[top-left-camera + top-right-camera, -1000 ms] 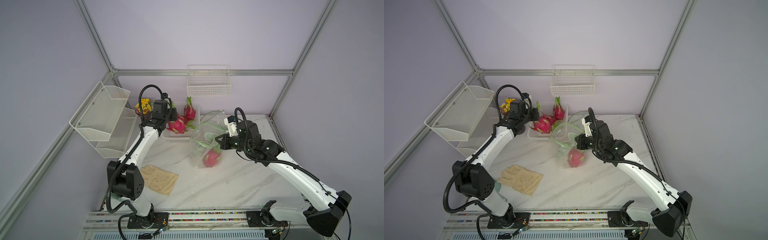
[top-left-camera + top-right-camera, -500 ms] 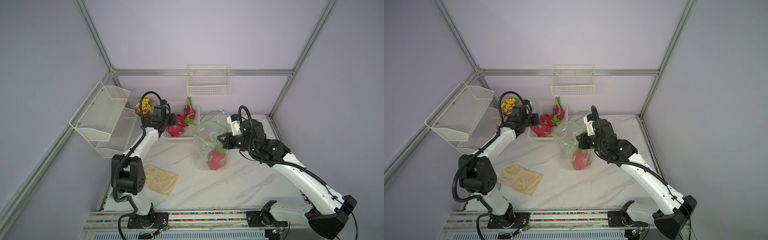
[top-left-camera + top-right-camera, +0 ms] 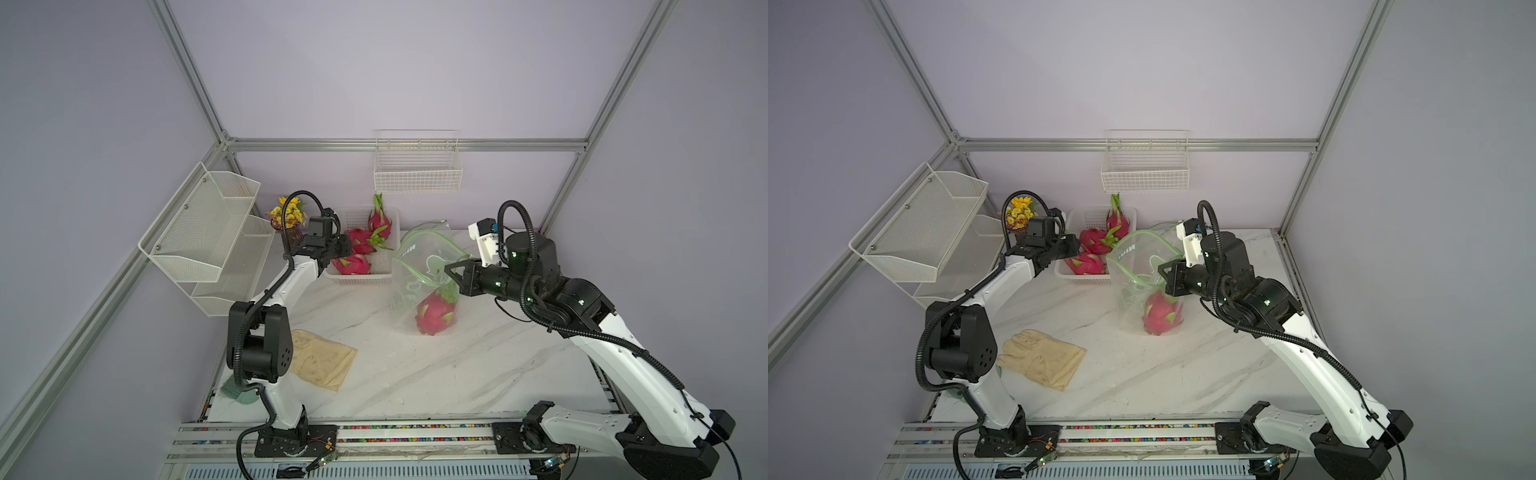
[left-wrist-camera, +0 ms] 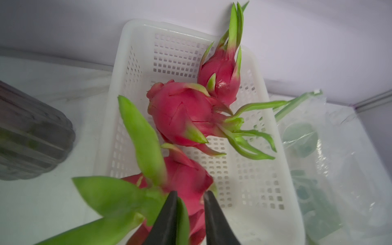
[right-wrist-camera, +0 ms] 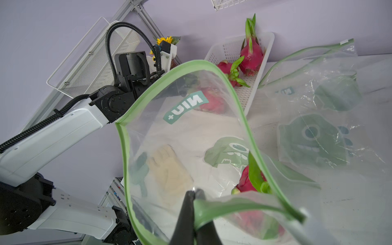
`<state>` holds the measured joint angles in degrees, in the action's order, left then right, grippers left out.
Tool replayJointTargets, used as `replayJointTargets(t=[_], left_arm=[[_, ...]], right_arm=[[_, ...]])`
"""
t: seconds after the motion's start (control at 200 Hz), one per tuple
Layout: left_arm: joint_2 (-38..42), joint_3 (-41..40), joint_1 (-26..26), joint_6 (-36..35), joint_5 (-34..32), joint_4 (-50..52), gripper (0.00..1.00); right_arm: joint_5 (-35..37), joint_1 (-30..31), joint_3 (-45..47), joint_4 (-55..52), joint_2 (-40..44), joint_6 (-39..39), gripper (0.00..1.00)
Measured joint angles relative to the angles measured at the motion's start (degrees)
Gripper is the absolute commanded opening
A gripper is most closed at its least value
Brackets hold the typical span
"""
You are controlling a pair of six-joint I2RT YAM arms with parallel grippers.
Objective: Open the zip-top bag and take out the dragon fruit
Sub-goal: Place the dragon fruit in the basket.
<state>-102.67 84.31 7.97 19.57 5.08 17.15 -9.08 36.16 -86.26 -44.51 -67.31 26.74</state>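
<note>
Marble bench [image 3: 415, 365]: my left end effector [image 4: 190, 194] has just parted its jaws, dropping a third dragon fruit [image 4: 186, 180] into the white basket [image 4: 244, 180]. My right end effector [image 5: 193, 192] stays pinched on the rim of the zip-top bag [image 5: 191, 131]; one last dragon fruit [image 3: 434, 313] remains inside.

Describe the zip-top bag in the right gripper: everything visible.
The zip-top bag is thin clear plastic with a green zip strip around its mouth, a green monster print and a green NIU+ label. It hangs above the marble table, mouth gaping wide open, next to the white basket. One dragon fruit lies at its bottom. The right gripper is shut on the near side of the rim, holding it up.
</note>
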Motion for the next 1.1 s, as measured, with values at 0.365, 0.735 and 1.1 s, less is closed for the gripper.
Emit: replayJointTargets(t=[0.365,0.735,1.1], left_arm=[[10.5,-0.7,-0.1,2.9,5.7,5.7,0.53],[29.6,-5.9,0.7,3.9,12.8,11.1,0.54],[36.4,-10.3,2.2,3.9,16.3,14.5,0.53]], right_arm=[[1.1,0.0,-3.8,-12.6,0.8,0.0,0.0],[2.0,-0.1,-8.3,-22.4,1.9,-1.9,0.0],[-4.5,-5.6,-6.2,-23.6,-5.6,-7.5,0.0]])
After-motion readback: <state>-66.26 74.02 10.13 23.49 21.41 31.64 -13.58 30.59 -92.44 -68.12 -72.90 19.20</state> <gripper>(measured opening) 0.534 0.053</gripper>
